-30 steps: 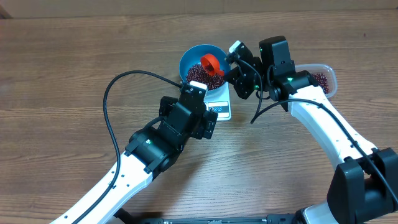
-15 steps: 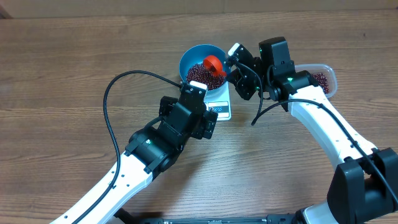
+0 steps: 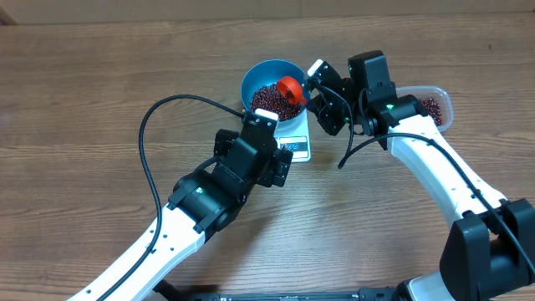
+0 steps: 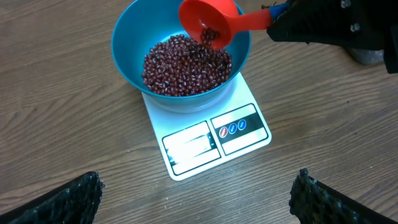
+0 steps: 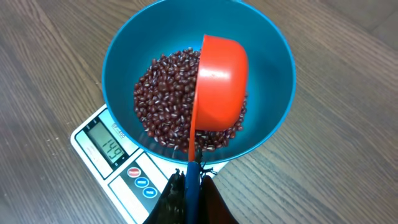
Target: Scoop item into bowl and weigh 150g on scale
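From overhead: round bright blue bowl (image 3: 249, 84) parked on the small flat white digital scale (image 3: 294, 149) at upper centre, loaded with a heap of small dark red-brown beans (image 3: 264, 100). Right gripper (image 3: 313, 82) clamped tight on the handle of the orange-red plastic measuring scoop (image 3: 290, 86), cup tipped over the bowl's right side. Clear plastic tub (image 3: 448, 107) with more beans at far right, well apart on the brown wooden surface (image 3: 100, 75). Left gripper (image 3: 252, 153) just below the scale, spread fully wide, holding nothing.

Switching to the left wrist: looking down on bowl and scale, scoop tilted mouth-down at upper right, a few beans clinging inside, directly above the heap. Black fingertips (image 4: 68, 199) at both bottom corners, far apart, touching nothing.

Now the right wrist: scoop on its side over the beans, handle pinched at bottom centre. Display (image 5: 113, 148) at left showing what looks like 149, a hair short of target. Best played gently from here: tilt slowly, shake out bean by bean, watch the digits, level the scoop the instant the target shows. Keep the scoop off the rim too, or risk a false reading.
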Available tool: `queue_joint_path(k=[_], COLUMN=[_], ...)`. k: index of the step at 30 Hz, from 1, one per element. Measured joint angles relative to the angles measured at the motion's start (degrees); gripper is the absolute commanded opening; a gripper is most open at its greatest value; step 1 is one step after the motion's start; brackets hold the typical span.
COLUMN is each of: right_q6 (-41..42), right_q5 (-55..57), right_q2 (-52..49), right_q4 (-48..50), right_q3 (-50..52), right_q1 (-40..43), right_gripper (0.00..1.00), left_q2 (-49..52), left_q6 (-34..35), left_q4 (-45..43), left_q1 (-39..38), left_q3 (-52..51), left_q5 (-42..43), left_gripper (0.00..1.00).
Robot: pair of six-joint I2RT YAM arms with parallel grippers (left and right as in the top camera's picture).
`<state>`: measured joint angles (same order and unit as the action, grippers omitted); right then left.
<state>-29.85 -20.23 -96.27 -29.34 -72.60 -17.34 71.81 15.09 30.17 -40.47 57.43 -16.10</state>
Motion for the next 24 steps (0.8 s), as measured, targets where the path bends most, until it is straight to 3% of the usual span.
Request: queue_joint_path(k=[24], right_q6=[0.0], right_q5=[0.8], right_q2=[0.0], right_q4=[0.2], right_q3=[0.0], right_q1=[0.0], right_gripper=[0.04], left_q2=[0.0], left_q6=[0.0], left_q4=[0.0], left_q1=[0.0], left_q3=[0.0], left_q5=[0.0], left_gripper=[1.0])
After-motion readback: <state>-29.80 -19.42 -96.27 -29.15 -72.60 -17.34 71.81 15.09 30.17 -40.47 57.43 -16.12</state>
